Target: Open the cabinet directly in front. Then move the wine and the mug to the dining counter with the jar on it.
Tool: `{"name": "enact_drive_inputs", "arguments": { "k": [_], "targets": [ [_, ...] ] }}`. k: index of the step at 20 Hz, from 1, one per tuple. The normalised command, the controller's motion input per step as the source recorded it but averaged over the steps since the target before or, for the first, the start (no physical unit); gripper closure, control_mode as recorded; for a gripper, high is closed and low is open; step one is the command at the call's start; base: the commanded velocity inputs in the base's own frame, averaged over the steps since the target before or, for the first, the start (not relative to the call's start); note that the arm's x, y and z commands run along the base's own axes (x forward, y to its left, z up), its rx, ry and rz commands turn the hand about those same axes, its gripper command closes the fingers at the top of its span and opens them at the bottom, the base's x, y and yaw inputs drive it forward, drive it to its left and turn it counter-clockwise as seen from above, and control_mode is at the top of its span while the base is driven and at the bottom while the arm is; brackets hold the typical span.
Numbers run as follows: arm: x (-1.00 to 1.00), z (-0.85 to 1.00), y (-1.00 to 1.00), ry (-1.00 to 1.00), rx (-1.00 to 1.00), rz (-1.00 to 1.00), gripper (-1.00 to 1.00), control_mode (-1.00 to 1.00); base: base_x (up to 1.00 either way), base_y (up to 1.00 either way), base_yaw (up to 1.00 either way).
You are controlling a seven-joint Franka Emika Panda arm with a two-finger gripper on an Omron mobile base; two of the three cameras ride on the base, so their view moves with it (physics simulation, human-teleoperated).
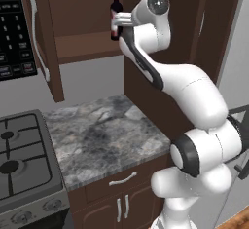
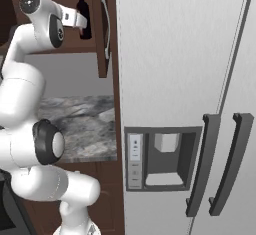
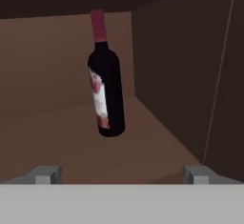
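Both cabinet (image 1: 73,28) doors stand open; pincer (image 3: 121,174), fingers apart, faces the upright wine (image 3: 106,92) inside

1. The cabinet (image 1: 92,23) is open, its doors swung wide to either side, and inside is a brown wooden shelf (image 1: 85,45).
2. A wine bottle (image 3: 106,92) stands upright on the shelf, near the right inner wall and toward the back.
3. Below it, a grey marbled counter (image 1: 104,138) spans from the stove (image 1: 22,169) at its left edge to a dark brown panel at its right edge.
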Motion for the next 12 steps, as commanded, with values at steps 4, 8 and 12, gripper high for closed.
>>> {"name": "enact_drive_inputs", "arguments": {
  "k": [4,8,12],
  "targets": [
    [0.39,0.00,0.14,0.02,0.00,0.00,-1.00,-1.00,0.00,0.00,0.00],
    [0.35,0.00,0.18,0.03,0.00,0.00,-1.00,-1.00,0.00,0.00,0.00],
    [0.37,0.00,0.16,0.01,-0.01,0.00,-1.00,-1.00,0.00,0.00,0.00]
  ]
}}
